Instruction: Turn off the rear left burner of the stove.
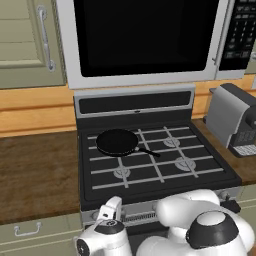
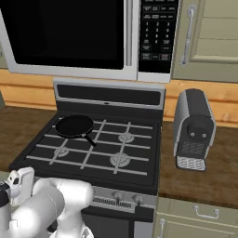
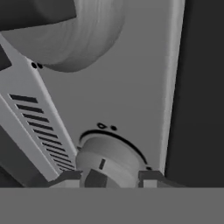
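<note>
Straddling a round silver knob [image 3: 111, 162] on the stove's knob strip [image 3: 131, 87], the gripper [image 3: 113, 178] has one dark fingertip on each side of the knob's rim, apart and not visibly pressing it, so the claw reads as released around the knob rather than clenched. A second, larger-looking knob [image 3: 65, 35] sits farther along the strip from the claw, with bare silver panel between the two. Beside the claw runs a slotted vent [image 3: 41, 131], and on the other side the strip ends at a straight edge against dark. Above and beyond the claw lies the stove [image 1: 165, 175], its rear left burner covered by a black frying pan [image 1: 117, 142]. A silver coffee machine [image 2: 194, 128] stands well apart on the counter [image 2: 195, 181].
</note>
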### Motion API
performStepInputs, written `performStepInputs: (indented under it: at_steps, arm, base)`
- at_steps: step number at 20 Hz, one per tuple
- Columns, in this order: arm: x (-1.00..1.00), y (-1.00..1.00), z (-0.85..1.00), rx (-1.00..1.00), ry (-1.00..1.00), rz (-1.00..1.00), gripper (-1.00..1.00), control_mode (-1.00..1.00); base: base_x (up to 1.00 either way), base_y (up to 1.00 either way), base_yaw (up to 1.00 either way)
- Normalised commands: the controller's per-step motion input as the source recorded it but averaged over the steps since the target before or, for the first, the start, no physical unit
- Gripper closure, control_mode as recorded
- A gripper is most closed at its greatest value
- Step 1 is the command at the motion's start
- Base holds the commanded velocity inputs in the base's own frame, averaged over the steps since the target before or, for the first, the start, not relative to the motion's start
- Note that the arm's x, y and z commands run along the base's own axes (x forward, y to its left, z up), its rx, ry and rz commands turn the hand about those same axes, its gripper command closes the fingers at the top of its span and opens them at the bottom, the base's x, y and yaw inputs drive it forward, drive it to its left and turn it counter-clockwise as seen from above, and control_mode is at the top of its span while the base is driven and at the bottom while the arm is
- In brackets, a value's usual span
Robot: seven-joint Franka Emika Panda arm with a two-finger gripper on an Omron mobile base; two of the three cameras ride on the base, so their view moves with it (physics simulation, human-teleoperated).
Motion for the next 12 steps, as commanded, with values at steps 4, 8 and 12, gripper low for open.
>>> performStepInputs:
  at_steps: [4,8,12]
  arm:
    - [0.22,-0.18,0.1,0.4,0.0,-0.07,1.0,-1.0]
    - [0.13,-0.27,0.17,0.5,0.0,-0.13,1.0,-1.0]
    - [0.08,-0.31,0.23,0.59,0.0,-0.15,1.0,-1.0]
  base:
    - [0.0,0.0,0.0]
    - [0.0,0.0,0.0]
    - [0.0,0.0,0.0]
